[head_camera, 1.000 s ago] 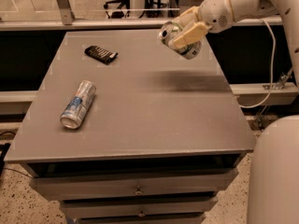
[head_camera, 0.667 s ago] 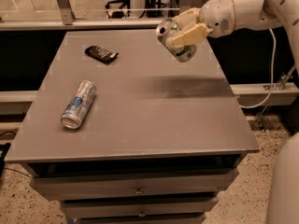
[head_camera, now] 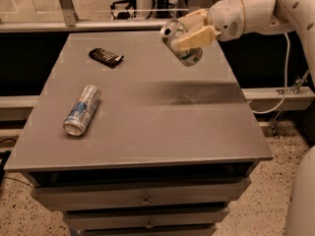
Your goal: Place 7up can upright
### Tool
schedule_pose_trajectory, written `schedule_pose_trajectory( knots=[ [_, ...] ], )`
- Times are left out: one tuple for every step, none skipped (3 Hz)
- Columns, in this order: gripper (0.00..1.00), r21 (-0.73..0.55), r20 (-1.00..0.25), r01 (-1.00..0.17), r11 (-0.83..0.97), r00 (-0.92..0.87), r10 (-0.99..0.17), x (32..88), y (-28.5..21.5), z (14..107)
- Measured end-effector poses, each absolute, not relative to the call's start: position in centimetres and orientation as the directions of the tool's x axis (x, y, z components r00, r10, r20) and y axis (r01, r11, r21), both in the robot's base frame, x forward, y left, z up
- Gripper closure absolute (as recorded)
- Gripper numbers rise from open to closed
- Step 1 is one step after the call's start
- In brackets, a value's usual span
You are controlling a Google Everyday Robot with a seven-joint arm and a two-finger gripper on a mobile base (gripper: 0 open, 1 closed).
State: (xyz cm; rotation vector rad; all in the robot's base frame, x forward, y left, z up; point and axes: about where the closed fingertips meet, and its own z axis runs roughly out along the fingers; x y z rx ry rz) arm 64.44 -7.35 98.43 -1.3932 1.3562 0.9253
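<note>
Starting big: grey drawer table [head_camera: 147, 122] fills most of the camera view, and your white arm [head_camera: 251, 11] reaches in from the upper right over its far edge. A silver-and-blue can [head_camera: 82, 109] lies on its side at the left of the top, well apart from your work, so ignore it. Your gripper [head_camera: 180, 33] hangs in the air above the far right part of the table, tan fingers [head_camera: 197, 37] clamped across the 7up can [head_camera: 189, 57]. That can is clear of the surface and tilted, silver top up and to the left, green-and-white base down and to the right. A small black object [head_camera: 106, 57] lies flat near the far left edge; hard to tell what it is. Step in hand, as I judge it: carry and orient, not yet set down. Next move calls for you to rotate the wrist until the can is vertical, lower it until the base meets the bare tabletop below, then let go without tipping it.
</note>
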Motion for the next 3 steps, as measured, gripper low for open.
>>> schedule_pose_trajectory(
  knots=[
    [1.0,-0.129,-0.97,-0.989,0.076,0.11,-0.215,63.4,-6.0,99.2],
    [1.0,-0.139,-0.985,-0.984,0.107,0.127,-0.113,61.3,-3.9,100.2],
    [1.0,-0.139,-0.989,-0.976,0.169,0.145,0.021,58.1,-1.6,100.5]
  ],
)
